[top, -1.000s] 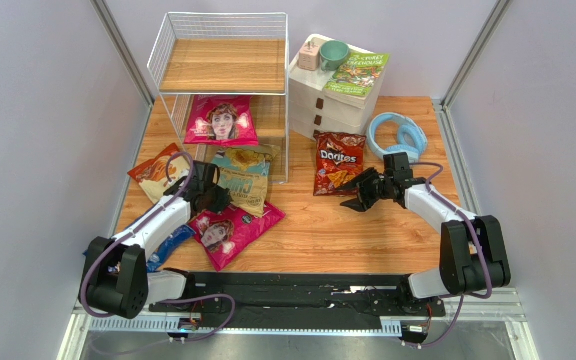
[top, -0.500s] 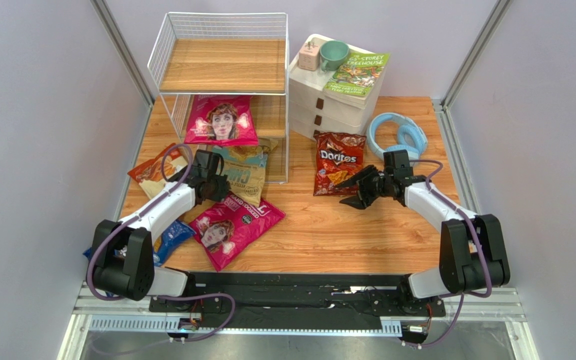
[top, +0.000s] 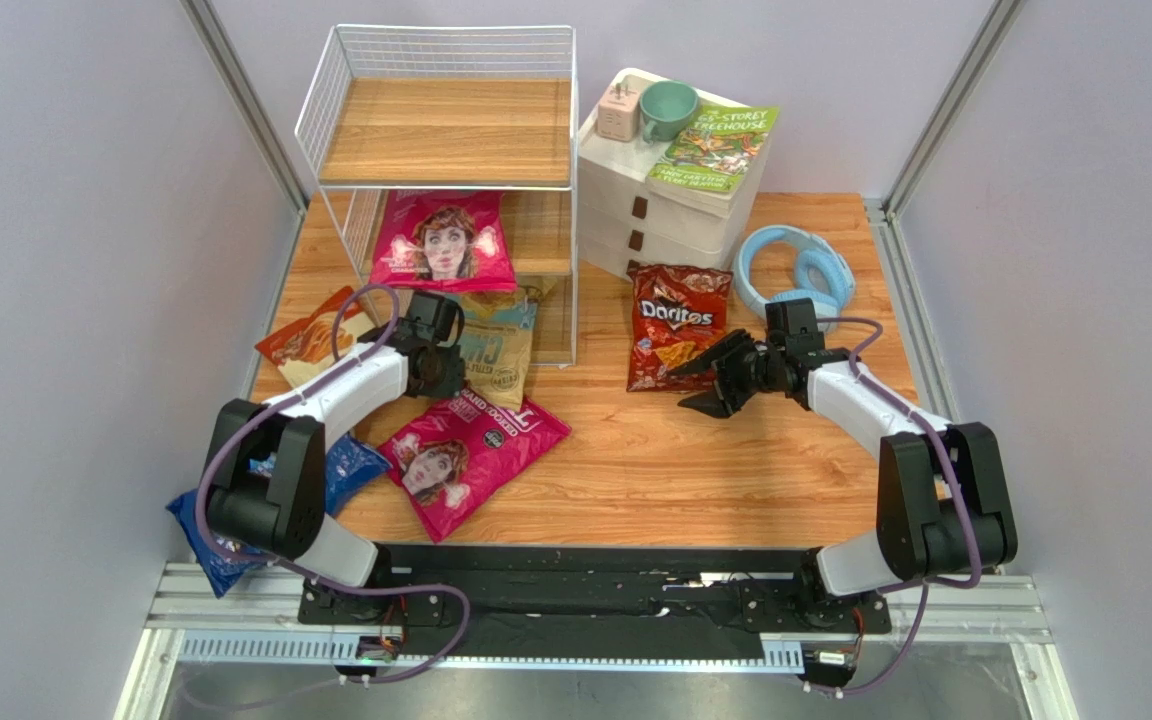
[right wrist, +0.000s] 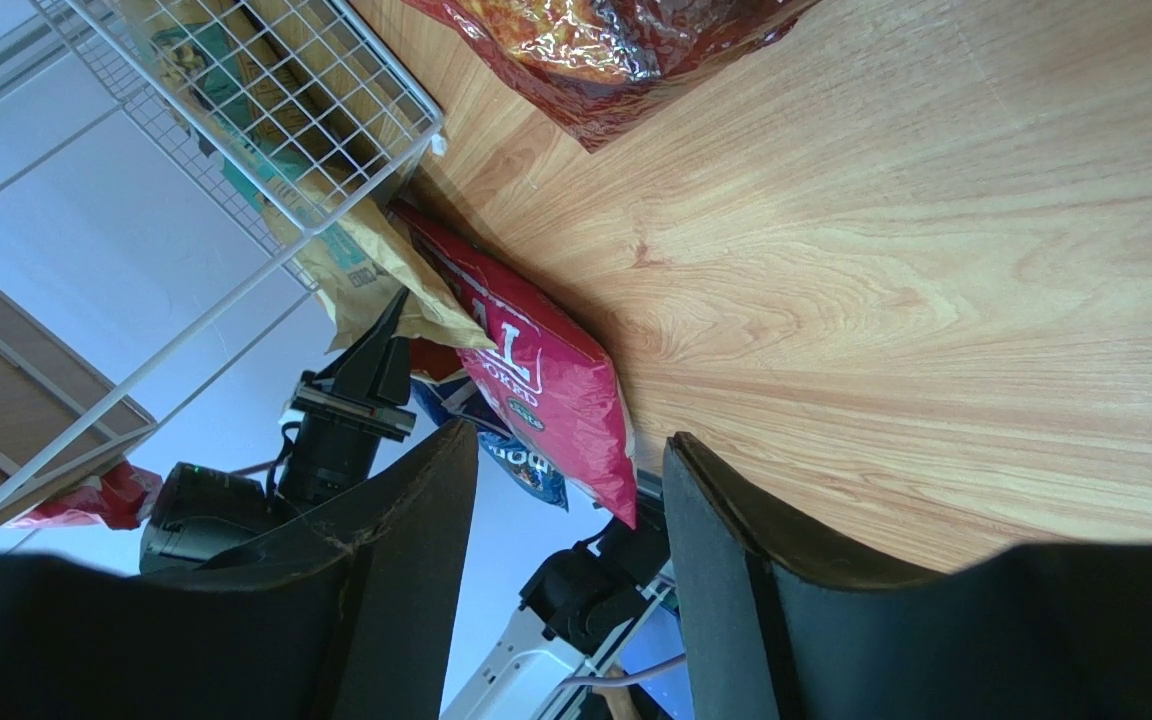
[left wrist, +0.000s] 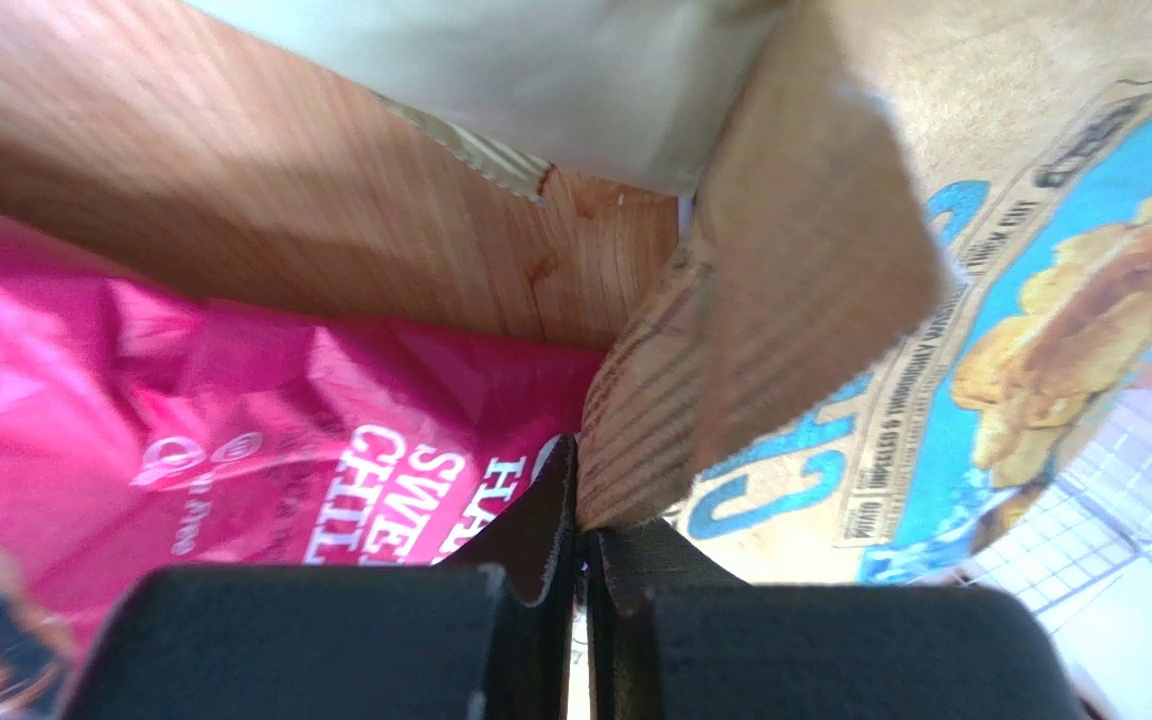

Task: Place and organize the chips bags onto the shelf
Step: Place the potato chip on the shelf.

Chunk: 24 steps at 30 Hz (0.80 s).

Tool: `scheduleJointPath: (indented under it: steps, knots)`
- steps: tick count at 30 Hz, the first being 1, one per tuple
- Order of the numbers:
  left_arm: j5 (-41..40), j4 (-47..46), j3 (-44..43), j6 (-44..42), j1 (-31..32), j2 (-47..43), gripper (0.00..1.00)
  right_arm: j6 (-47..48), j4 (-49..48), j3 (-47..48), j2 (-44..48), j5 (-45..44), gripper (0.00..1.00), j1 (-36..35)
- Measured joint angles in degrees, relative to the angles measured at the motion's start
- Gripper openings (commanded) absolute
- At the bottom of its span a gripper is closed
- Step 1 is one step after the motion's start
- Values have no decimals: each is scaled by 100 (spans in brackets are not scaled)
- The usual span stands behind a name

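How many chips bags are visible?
6: magenta on shelf; tan-teal in left gripper; orange-and-cream beside it; second magenta, blue Doritos by left arm; red Doritos mid-table. Others possibly hidden.

Premises: a robotics test cell, not a home or shop. Evidence: a wooden desk [top: 717, 465] is boxed in by plain grey panels [top: 71, 300] on aluminium posts [top: 247, 105]. The cabled left arm [top: 342, 393] and right arm [top: 868, 408] are mounted on a black rail [top: 612, 578] over a metal frame. Household goods stand on it: shelf [top: 447, 132], drawer unit [top: 657, 225], headphones [top: 826, 275].
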<state>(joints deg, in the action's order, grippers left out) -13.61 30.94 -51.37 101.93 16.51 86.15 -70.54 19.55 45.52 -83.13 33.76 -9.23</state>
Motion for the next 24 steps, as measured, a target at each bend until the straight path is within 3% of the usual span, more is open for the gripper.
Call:
scheduleJointPath:
  steps: [2,5,7,8,19,21,23,24]
  knots:
    - [66,-31,-39,-37,33,90,11,0,-2,0,0,2,53,0]
    - [236,-57,-98,-181,63,140,28,2,0,0,0,13,53,0]
    - [297,-57,-98,-286,68,136,29,4,-2,0,0,20,54,0]
    - [313,-48,-98,-330,70,133,36,4,-2,0,2,20,54,0]
    - [323,4,-94,-564,59,0,35,2,-11,-59,103,31,54,0]
    - [328,0,-83,-610,57,0,38,4,-7,-72,118,35,54,0]
    - [380,-28,-59,-675,52,0,65,2,-11,-72,127,37,54,0]
    - [433,-39,-35,-739,52,0,66,4,-11,-72,129,37,54,0]
